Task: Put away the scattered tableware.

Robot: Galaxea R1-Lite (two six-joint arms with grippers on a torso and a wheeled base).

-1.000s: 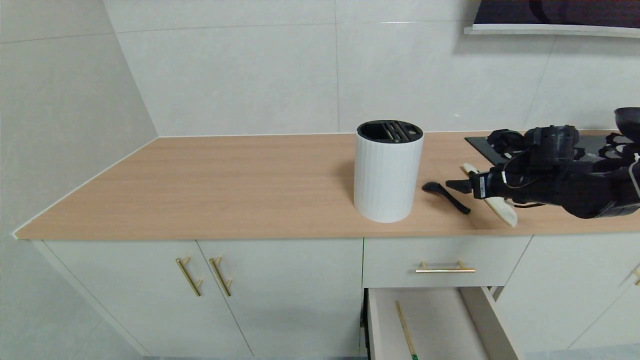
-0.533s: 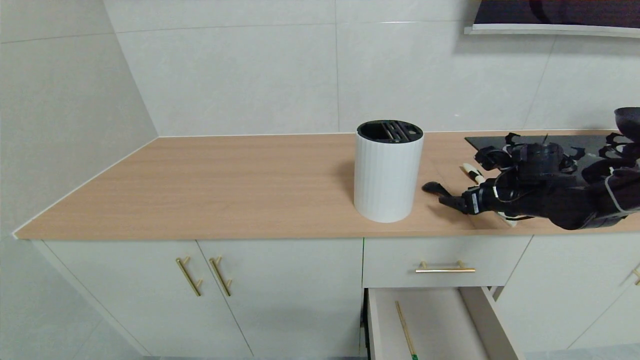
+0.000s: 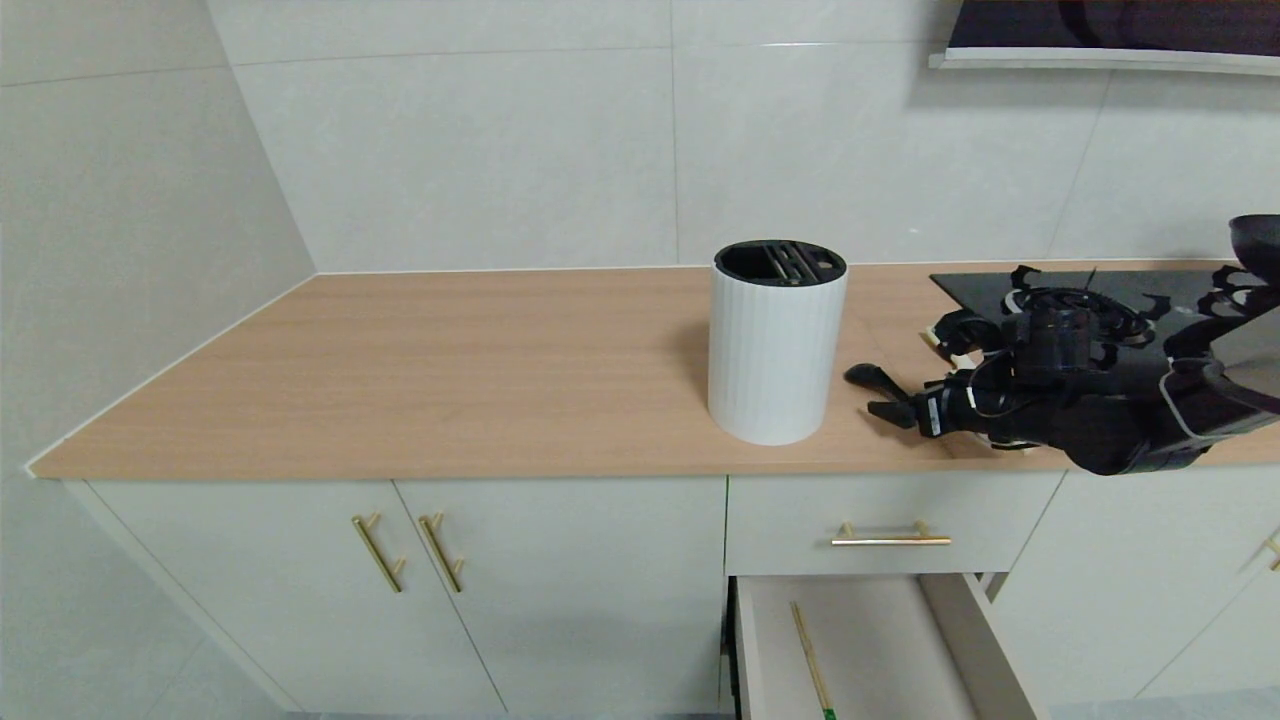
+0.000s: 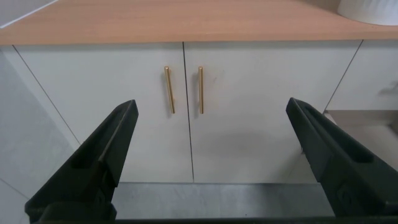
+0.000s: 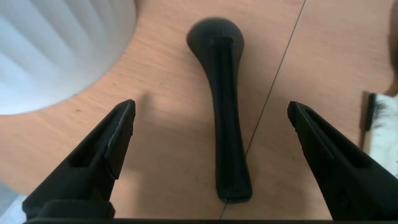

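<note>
Right claw (image 3: 893,409) is low over the worktop (image 3: 500,370), just right of the white ribbed holder (image 3: 775,360). From the right wrist cam its fingers (image 5: 106,152) are spread wide, one on each side of the black spoon (image 5: 222,118), and not touching it, so it's released and has nothing in it. The spoon lies flat on the worktop with its rounded end pointing away from the claw, close to the holder but not against it. There's a sliver of a pale cream utensil (image 5: 380,140) off to the side of the spoon, mostly hidden. A black hob (image 3: 975,290) sits further back on the worktop.

Left claw (image 4: 211,112) is down below worktop level, also released, with its fingers wide apart and facing the white cabinet doors (image 4: 249,124) with their gold handles (image 4: 168,90).

The lower drawer (image 3: 955,625) under the spoon's spot is pulled open, with one chopstick (image 3: 810,650) lying in it
</note>
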